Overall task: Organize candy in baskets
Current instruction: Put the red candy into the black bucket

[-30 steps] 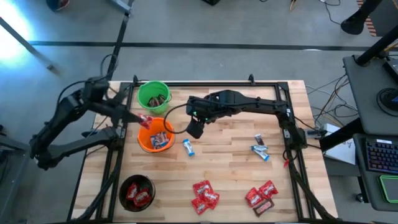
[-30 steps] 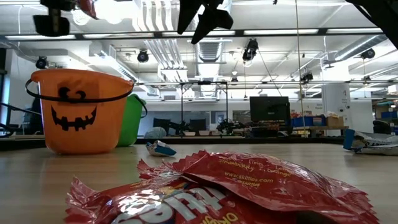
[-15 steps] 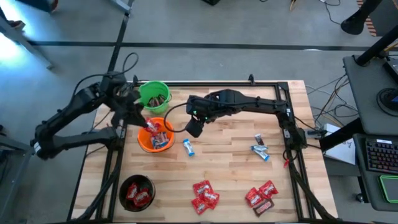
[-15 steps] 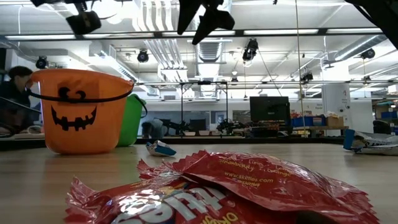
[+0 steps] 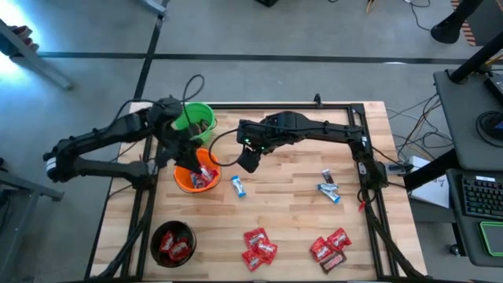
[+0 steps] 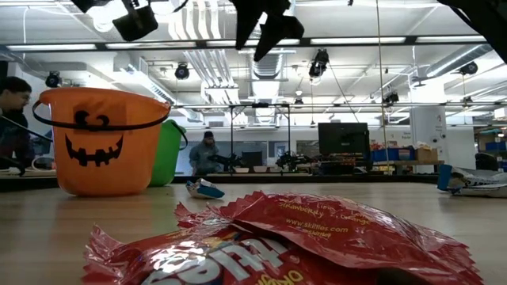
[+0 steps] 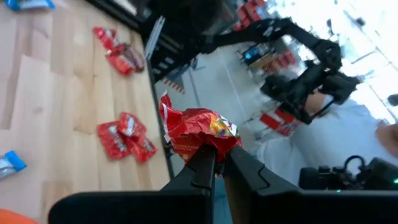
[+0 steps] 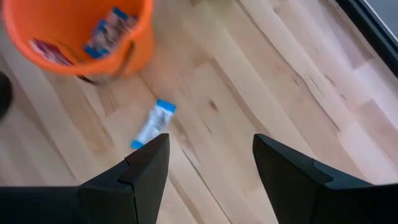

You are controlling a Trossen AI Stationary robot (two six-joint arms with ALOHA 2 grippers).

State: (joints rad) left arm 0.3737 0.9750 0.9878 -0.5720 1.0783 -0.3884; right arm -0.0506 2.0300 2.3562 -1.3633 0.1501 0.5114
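The left gripper (image 7: pixel 216 163) has its fingers pinched narrow on a crumpled red candy wrapper (image 7: pixel 198 130), which sticks out past the fingertips. In the high view this gripper (image 5: pixel 191 163) sits left of centre, over the orange bucket (image 5: pixel 182 181). That bucket holds red and blue-and-white sweets. The green bucket (image 5: pixel 189 116) stands just above it in the frame, touching or nearly so, with a few dark pieces inside.

The right gripper (image 8: pixel 210 157) has its fingers spread wide and holds nothing. It hangs over bare wood near the middle of the table (image 5: pixel 299 196), just right of the orange bucket. A blue-and-white candy (image 5: pixel 238 186) lies on the wood just below it in the frame.

The black bucket (image 5: pixel 161 231) is at the lower left, with red sweets in it. Loose red candy (image 5: pixel 258 247) lies at bottom centre, more red pieces (image 5: pixel 328 248) at lower right, and two blue-and-white sweets (image 5: pixel 329 189) at mid right.

In the low view a red wrapper (image 6: pixel 269 241) fills the foreground.
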